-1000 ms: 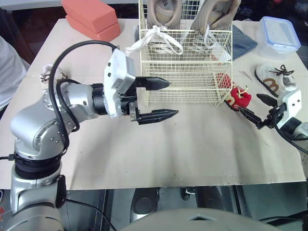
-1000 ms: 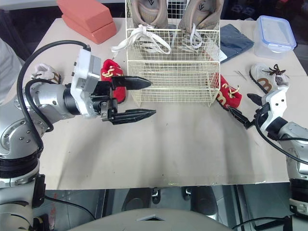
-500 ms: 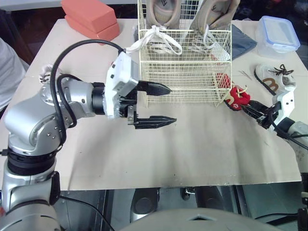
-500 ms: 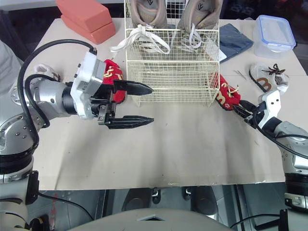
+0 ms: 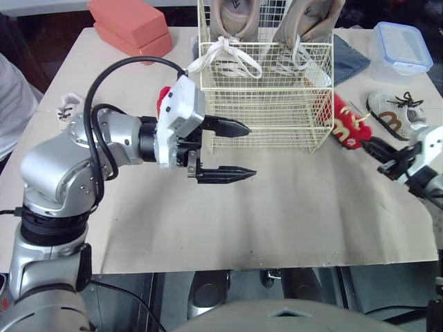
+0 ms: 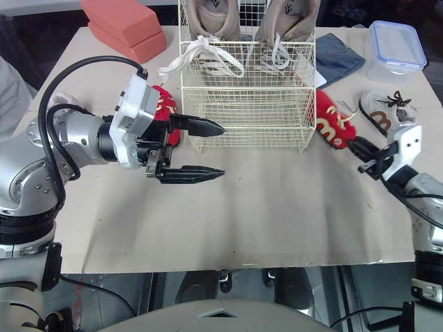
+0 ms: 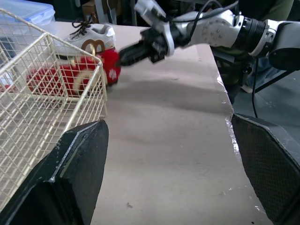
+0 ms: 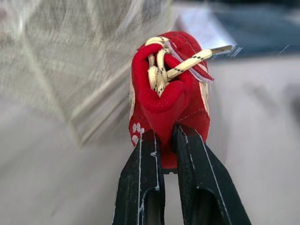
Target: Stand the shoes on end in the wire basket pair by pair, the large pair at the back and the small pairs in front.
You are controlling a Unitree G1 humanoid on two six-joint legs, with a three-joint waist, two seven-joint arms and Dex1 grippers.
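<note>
The wire basket (image 5: 263,90) stands at the back centre of the table, with the large beige pair (image 5: 235,17) on end in its rear section. My right gripper (image 5: 370,145) is shut on the heel of a small red shoe (image 5: 346,121) and holds it beside the basket's right wall; in the right wrist view both fingers pinch the red shoe (image 8: 164,89). My left gripper (image 5: 239,149) hovers open in front of the basket, holding nothing. A second red shoe (image 6: 163,111) lies behind it, left of the basket. One white small shoe (image 5: 394,114) lies at the right and another (image 5: 67,107) at the far left.
Orange blocks (image 5: 131,28) sit at the back left. A lidded plastic box (image 5: 401,52) and a blue cloth (image 5: 349,59) lie at the back right. A person's sleeve (image 5: 10,104) shows at the left edge. The table's front half is bare.
My right gripper has shut on the red shoe at the basket's right side. The left gripper has stayed open and barely shifted.
</note>
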